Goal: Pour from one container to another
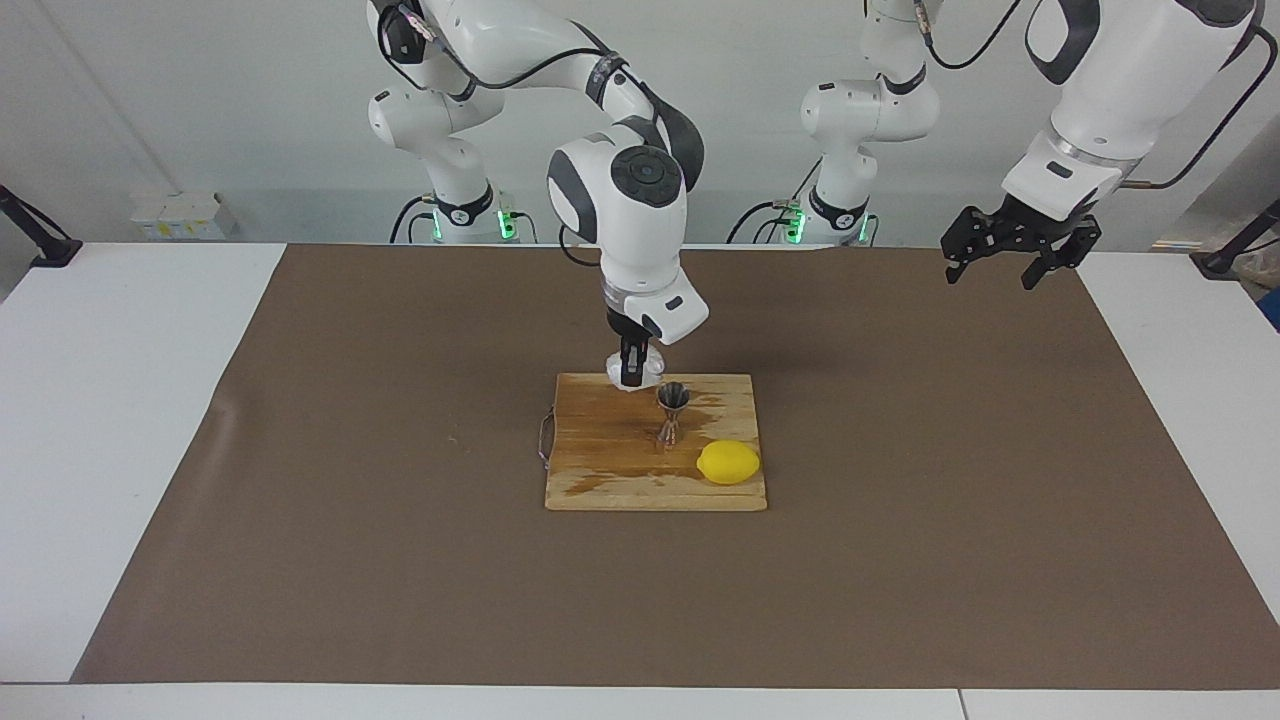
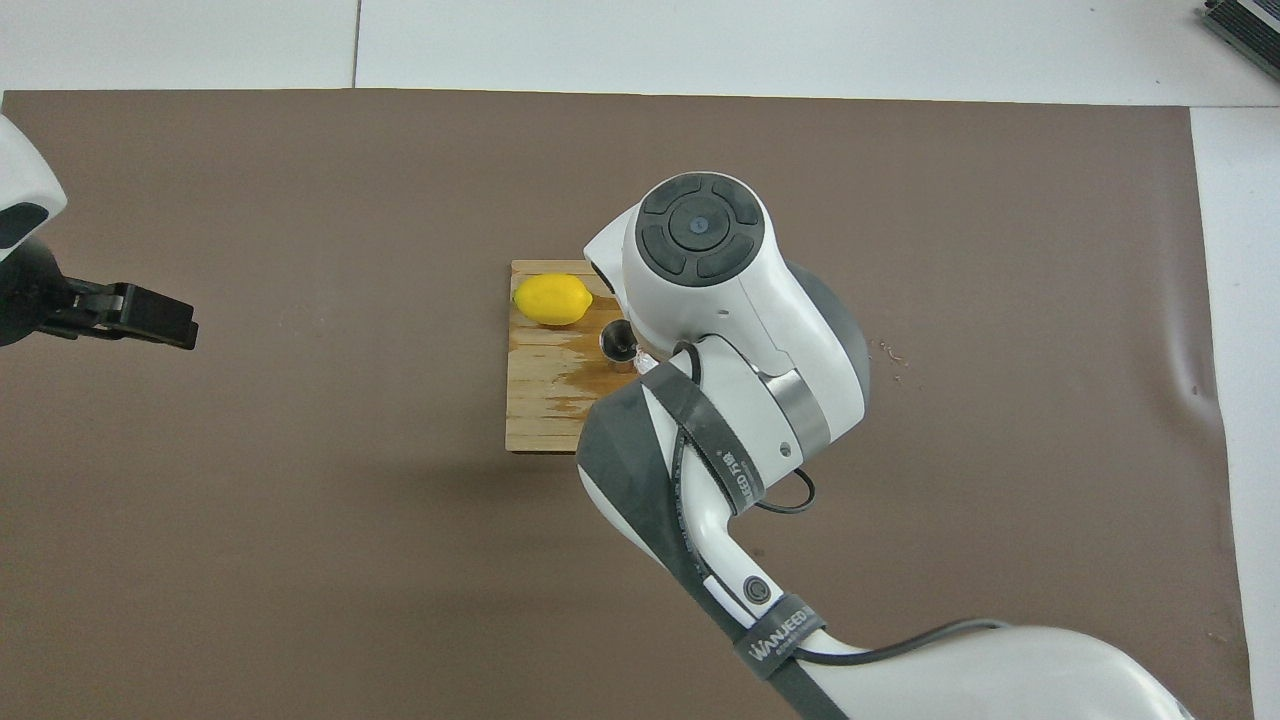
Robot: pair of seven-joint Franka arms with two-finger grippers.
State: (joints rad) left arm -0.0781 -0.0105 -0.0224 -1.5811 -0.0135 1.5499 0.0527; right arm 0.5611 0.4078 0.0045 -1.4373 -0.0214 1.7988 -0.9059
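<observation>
Right pincer (image 1: 631, 378) pinches the glass cup (image 1: 648, 362), seemingly upright, mostly hidden beside the jigger (image 1: 672, 411).

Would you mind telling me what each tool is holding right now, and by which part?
The right tool grips the glass cup by its side wall, beside the jigger. The left tool holds nothing.
</observation>
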